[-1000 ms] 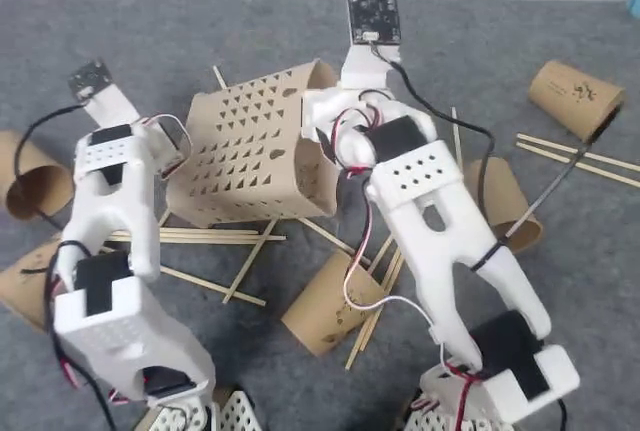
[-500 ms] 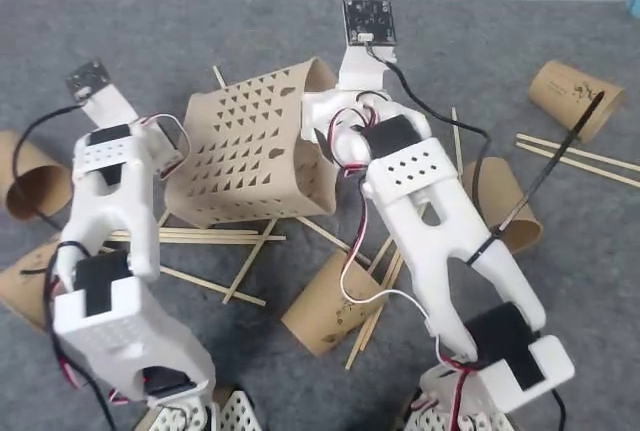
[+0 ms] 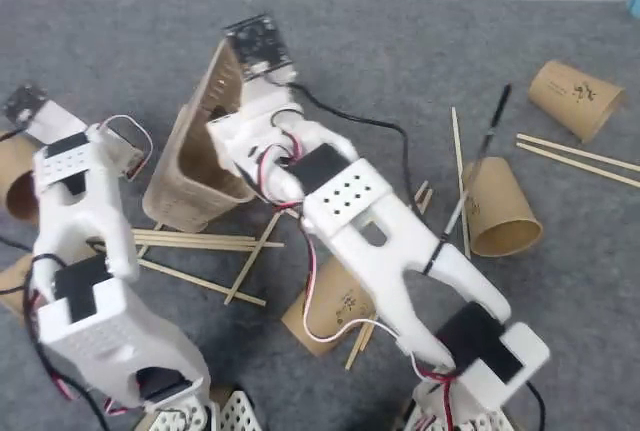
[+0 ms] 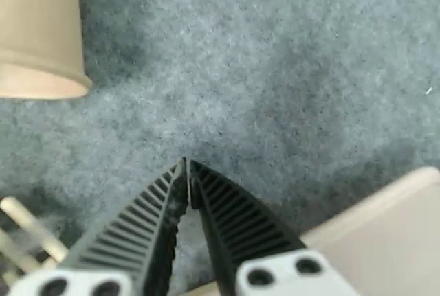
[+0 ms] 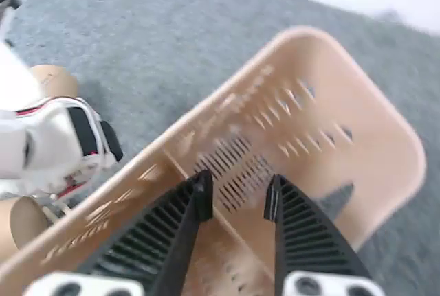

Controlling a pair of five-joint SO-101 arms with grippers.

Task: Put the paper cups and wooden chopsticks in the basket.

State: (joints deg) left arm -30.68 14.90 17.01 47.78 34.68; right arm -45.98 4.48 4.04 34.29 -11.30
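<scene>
The tan perforated basket (image 3: pixel 195 151) stands tipped up on one edge at the back left of the grey mat. My right gripper (image 5: pixel 237 189) is part open and reaches into its opening at the basket's upper rim under the right arm's wrist (image 3: pixel 262 101). The basket (image 5: pixel 302 104) opens toward that camera. My left gripper (image 4: pixel 187 165) is shut on nothing, low over bare mat between a paper cup (image 4: pixel 38 35) and the basket's edge (image 4: pixel 392 213). More cups lie at the far right (image 3: pixel 575 99), right of centre (image 3: pixel 500 209) and under the right arm (image 3: pixel 325 316). Chopsticks (image 3: pixel 200 241) lie scattered in front of the basket.
The left arm (image 3: pixel 70 181) stands close to the basket's left side, with cups (image 3: pixel 12 166) partly hidden behind it. Loose chopsticks lie at the right (image 3: pixel 580 156) and near the middle (image 3: pixel 458 166). A black cable (image 3: pixel 480 166) hangs over the right cup.
The right arm has swung left and tipped the basket from lying on its side to standing up on edge, shifting it left. The left arm has also moved left.
</scene>
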